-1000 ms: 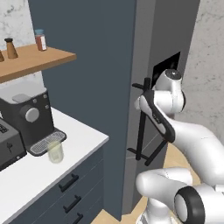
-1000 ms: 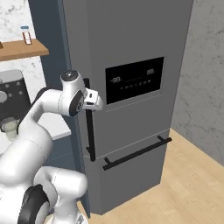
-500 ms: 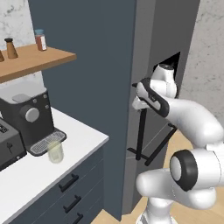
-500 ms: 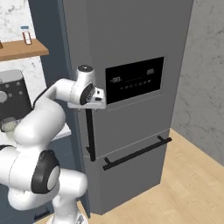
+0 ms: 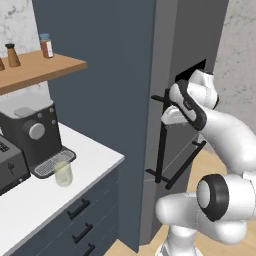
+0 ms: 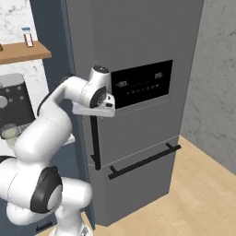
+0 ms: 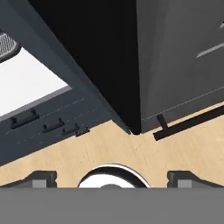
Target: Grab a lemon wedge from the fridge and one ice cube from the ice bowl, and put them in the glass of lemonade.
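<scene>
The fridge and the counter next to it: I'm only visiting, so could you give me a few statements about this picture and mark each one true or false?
1. The fridge door is shut. True.
2. The claw is at the upright black handle. True.
3. The claw is clamped on a lemon wedge. False: it is open and holds nothing.
4. The glass of lemonade stands on the floor. False: it stands on the white counter, by the coffee machine.
5. The shelf above the counter carries small jars. True.
</scene>
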Motion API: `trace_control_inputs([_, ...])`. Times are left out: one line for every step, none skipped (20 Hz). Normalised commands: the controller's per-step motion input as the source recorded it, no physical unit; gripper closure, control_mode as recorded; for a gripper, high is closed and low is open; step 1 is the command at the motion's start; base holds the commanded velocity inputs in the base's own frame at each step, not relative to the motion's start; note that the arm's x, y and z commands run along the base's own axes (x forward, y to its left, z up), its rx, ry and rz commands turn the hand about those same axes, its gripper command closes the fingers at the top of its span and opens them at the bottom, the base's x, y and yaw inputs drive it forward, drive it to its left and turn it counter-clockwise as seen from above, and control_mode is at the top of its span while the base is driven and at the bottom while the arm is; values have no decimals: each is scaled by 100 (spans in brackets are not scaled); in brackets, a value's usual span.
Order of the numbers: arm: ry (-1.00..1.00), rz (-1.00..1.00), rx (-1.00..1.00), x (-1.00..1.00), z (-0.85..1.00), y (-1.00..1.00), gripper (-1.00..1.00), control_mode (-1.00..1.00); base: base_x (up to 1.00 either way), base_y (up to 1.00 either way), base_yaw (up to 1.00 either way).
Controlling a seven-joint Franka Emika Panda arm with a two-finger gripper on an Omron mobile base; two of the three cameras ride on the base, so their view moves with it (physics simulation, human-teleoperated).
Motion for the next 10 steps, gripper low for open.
trace_control_inputs([-46, 0, 6, -81, -11, -4, -100, -100, 0, 0, 0])
trace_control_inputs([-33, 0, 0, -22, 0, 0, -100, -100, 0, 0, 0])
trace_control_inputs([-19, 0, 0, 0, 0, 0, -100, -100, 0, 0, 0])
trace_control_inputs([-9, 0, 0, 24, 0, 2, -100, -100, 0, 0, 0])
trace_control_inputs([-4, 0, 0, 44, 0, 7, -100, -100, 0, 0, 0])
trace_control_inputs([0, 0, 0, 65, 0, 4, -100, -100, 0, 0, 0])
trace_control_inputs([0, 0, 0, 69, 0, 1, -100, -100, 0, 0, 0])
trace_control_inputs([0, 0, 0, 69, 0, 1, -100, -100, 0, 0, 0])
trace_control_inputs([0, 0, 0, 67, 0, 1, -100, -100, 0, 0, 0])
trace_control_inputs([0, 0, 0, 66, 0, 1, -100, -100, 0, 0, 0])
